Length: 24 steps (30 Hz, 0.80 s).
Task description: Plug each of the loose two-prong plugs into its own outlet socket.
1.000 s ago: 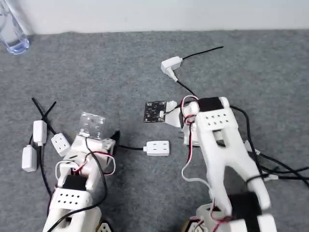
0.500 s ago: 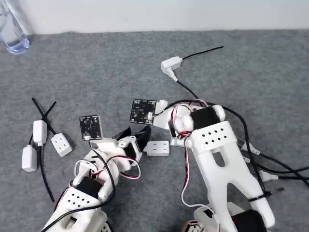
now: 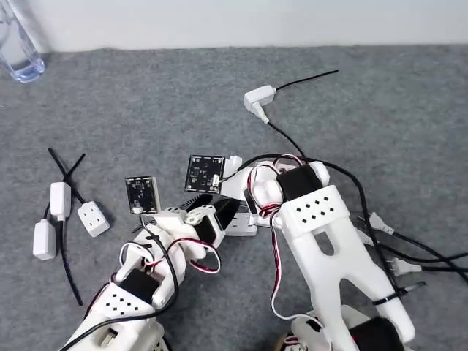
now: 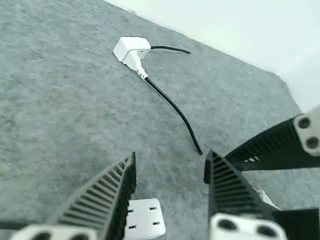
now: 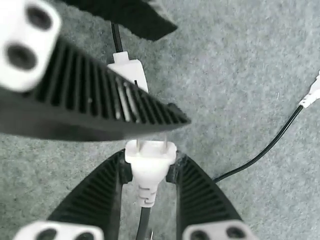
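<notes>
A white two-prong plug on a black cable sits in my right gripper, which is shut on it, prongs aimed at a white outlet socket a short way off. In the left wrist view my left gripper is open and hovers over that socket, which lies on the grey carpet between its fingers. In the high view both grippers meet over the socket, the left gripper from the left and the right gripper from the right, half hiding it.
Another white plug with a black cable lies farther back. Several white sockets and plugs lie at the left. Loose plugs and cables trail at the right. A glass stands at the far left corner.
The left arm swung right from the carpet's left part to the socket. The right arm swung left and nearer the socket with the plug.
</notes>
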### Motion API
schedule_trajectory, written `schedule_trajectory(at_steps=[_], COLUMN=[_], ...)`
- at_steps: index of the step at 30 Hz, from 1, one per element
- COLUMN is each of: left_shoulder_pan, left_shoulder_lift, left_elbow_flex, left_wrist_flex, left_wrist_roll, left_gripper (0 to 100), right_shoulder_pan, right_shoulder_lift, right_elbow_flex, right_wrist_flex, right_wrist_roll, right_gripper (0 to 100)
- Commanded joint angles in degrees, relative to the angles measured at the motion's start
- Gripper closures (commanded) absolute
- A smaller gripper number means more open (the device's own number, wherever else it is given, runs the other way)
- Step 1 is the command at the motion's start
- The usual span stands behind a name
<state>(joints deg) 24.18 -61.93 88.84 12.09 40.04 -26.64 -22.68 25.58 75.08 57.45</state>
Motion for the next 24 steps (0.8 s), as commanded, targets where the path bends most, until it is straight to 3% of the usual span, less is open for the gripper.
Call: schedule_trajectory(at_steps=[1,24], left_shoulder_pan=[-2.73,-2.37], left_shoulder_lift=[-0.79,-0.70], left_elbow_flex=[-0.31,0.92], left_wrist_flex=[-1.58,-1.67], left_wrist_roll=[0.26,0.35], left_gripper=[79,79], right_shoulder_pan=[-1.89,-5.49], right_shoulder_lift=[-2.68,-2.77], right_elbow_flex=[-0.88,-2.02], right_wrist_flex=[-0.04,-2.68], right_wrist_roll=[-0.62,-5.54], right_gripper=[99.1,99.0])
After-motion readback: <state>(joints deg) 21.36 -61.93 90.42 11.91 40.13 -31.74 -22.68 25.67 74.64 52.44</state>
